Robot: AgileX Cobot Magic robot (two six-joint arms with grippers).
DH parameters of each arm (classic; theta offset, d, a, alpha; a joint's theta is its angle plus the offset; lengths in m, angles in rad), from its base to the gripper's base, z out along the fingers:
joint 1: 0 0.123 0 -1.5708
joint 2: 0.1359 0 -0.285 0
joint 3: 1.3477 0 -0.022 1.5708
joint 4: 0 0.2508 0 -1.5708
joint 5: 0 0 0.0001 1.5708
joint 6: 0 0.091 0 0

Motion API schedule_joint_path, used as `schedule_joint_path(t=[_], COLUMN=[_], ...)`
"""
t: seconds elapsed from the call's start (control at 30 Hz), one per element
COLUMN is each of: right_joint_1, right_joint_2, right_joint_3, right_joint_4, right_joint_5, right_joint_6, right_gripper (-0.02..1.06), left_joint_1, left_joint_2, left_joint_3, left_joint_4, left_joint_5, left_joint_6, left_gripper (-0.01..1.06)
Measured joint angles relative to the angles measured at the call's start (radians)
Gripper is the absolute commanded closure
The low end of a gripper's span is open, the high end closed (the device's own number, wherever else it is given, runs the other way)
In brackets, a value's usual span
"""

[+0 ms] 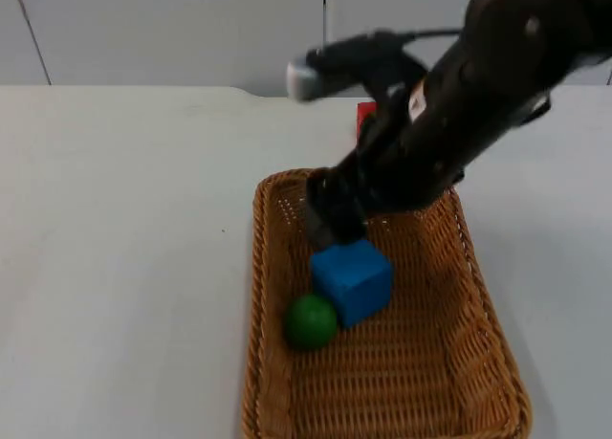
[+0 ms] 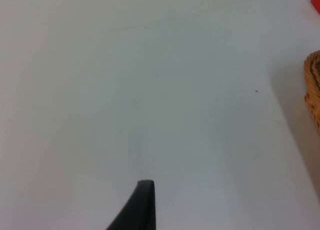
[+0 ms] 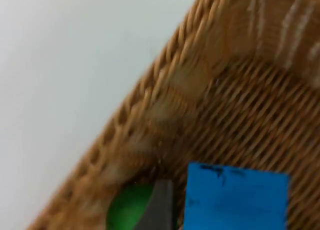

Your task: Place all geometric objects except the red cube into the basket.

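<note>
Blue cube (image 1: pixel 353 281) in basket (image 1: pixel 483 305), just below right gripper (image 1: pixel 335 230), grip unclear

No readable text anywhere; dark marks on the blue cube (image 3: pixel 235 197) are perhaps scuffs.

Blue cube (image 1: pixel 353 279) & green ball (image 1: pixel 310 321) in tan woven-pattern basket (image 1: pixel 271 267); red cube (image 1: pixel 365 116); white bench (image 1: pixel 124 248); black right pincer (image 1: pixel 335 230).
</note>
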Motion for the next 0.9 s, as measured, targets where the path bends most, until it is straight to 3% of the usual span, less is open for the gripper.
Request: schedule_joint_path(t=[0.37,0.6,0.9], right_joint_1=[0.0,0.0,0.0], right_joint_2=[-0.433,-0.726,-1.029], right_joint_3=[0.006,0.143,0.356], right_joint_4=[-0.002,-0.002,-0.002], right_joint_5=[0.097,0.112,0.129], right_joint_6=[-0.011,-0.016,-0.016], right_gripper=[0.26,0.26,0.26], left_joint_1=[0.0,0.0,0.0], left_joint_2=[-0.03,-0.19,-0.362], left_joint_3=[0.0,0.0,0.0], left_joint_4=[-0.027,-0.027,-0.031], left_joint_5=[-0.002,-0.008,0.06], left_joint_6=[0.016,0.055,0.053], left_gripper=[0.05,0.05,0.05])
